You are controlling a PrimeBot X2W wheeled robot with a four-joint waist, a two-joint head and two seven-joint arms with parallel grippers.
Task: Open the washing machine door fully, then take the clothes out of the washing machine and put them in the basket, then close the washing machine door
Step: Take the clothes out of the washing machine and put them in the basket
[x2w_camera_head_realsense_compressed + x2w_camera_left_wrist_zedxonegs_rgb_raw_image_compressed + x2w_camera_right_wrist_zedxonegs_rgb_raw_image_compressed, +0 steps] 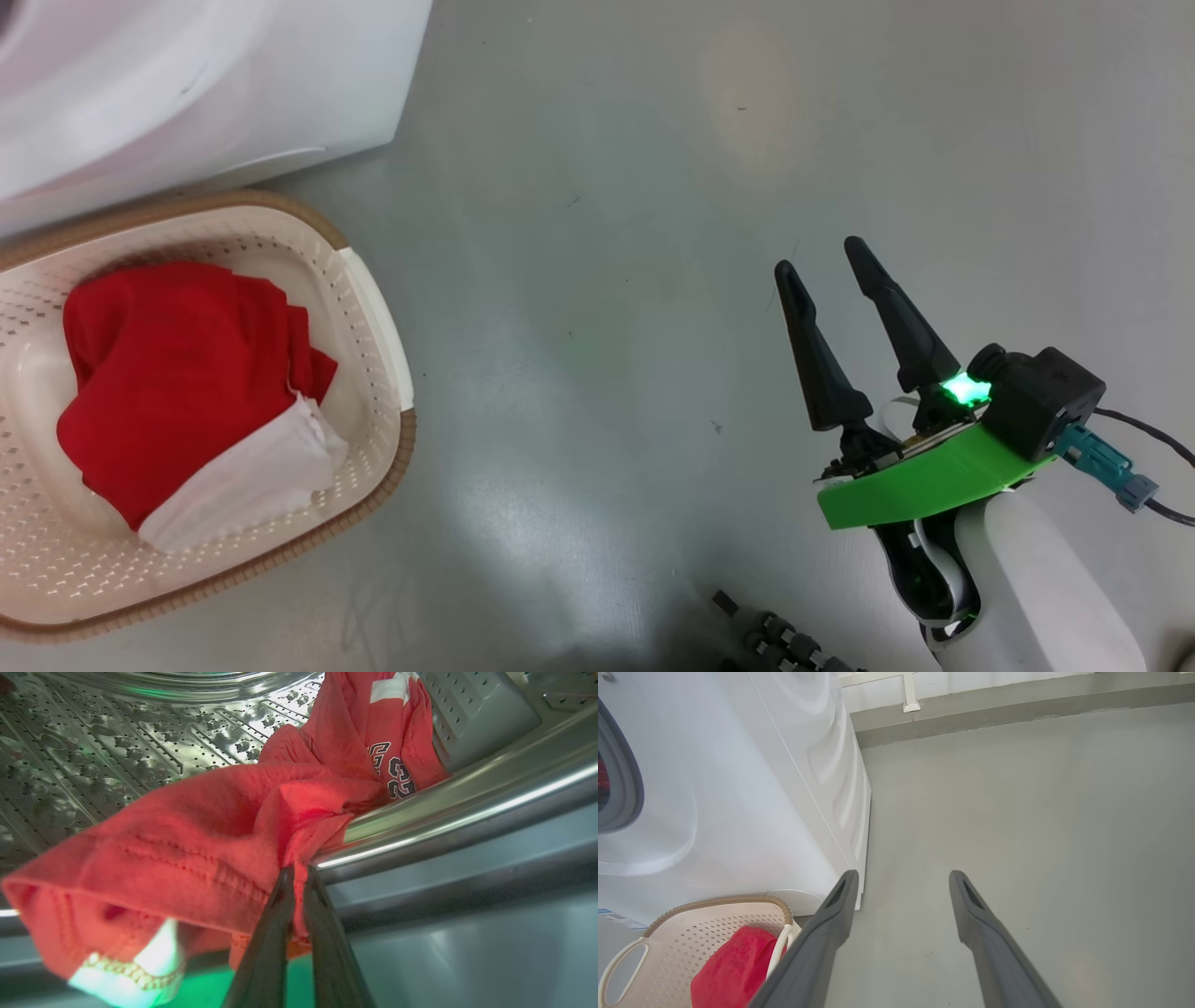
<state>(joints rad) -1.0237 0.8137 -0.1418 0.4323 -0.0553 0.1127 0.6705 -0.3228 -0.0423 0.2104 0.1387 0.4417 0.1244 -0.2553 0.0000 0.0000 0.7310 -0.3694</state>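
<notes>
Left wrist view: left gripper (297,871) pinches partly blurred clothes (187,826); right gripper (820,255) wide.

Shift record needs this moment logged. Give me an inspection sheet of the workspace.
Surface: grey floor, bare, faint scuffs.
Job's things: red-and-white garment in basket; red jersey draped over drum lip of washing machine.
Clutter: dark ridged item at head view's bottom edge, unclear what.
Grippers: left pincer shut on red jersey; right pincer open, empty, above floor.
Cables: teal plug with black cable at right wrist.
Surroundings: wall base, white bracket.
</notes>
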